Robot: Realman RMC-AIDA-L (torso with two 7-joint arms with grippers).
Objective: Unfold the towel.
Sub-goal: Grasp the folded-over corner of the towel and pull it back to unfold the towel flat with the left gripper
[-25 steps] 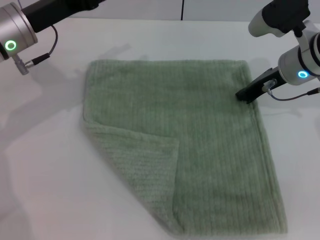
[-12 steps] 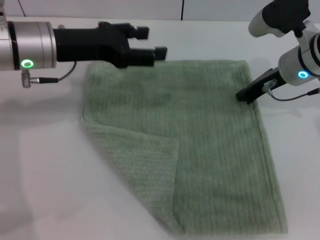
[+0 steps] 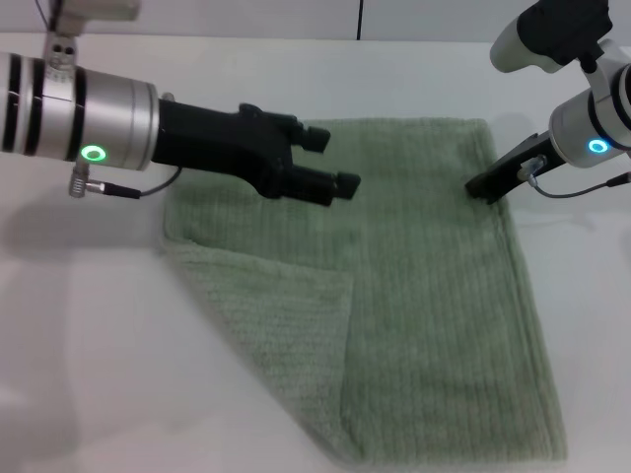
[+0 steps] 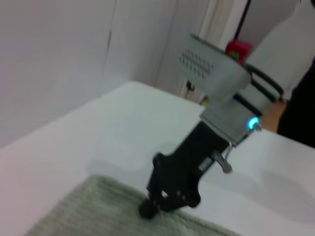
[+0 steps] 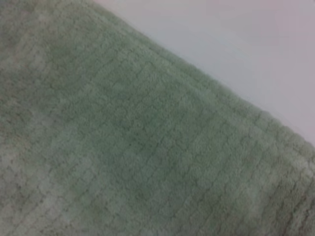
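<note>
The sage-green towel point(image 3: 434, 286) lies flat on the white table point(image 3: 89, 345). Its near-left corner is folded over, showing a paler triangular flap point(image 3: 266, 310). My left gripper point(image 3: 332, 161) is open and hovers over the towel's far-left part, fingers pointing right. My right gripper point(image 3: 483, 188) is shut, with its tip resting on the towel's right edge near the far corner. It also shows in the left wrist view point(image 4: 150, 206), with its tip on the towel's edge point(image 4: 88, 206). The right wrist view shows the ribbed towel point(image 5: 123, 147) close up beside bare table.
The white table surrounds the towel on all sides, with wide room at the left and near left. A wall with a dark vertical seam point(image 3: 360, 20) runs along the far edge.
My left arm has swung in from the far left and moved right and nearer, over the towel. The right arm and the towel have not moved.
</note>
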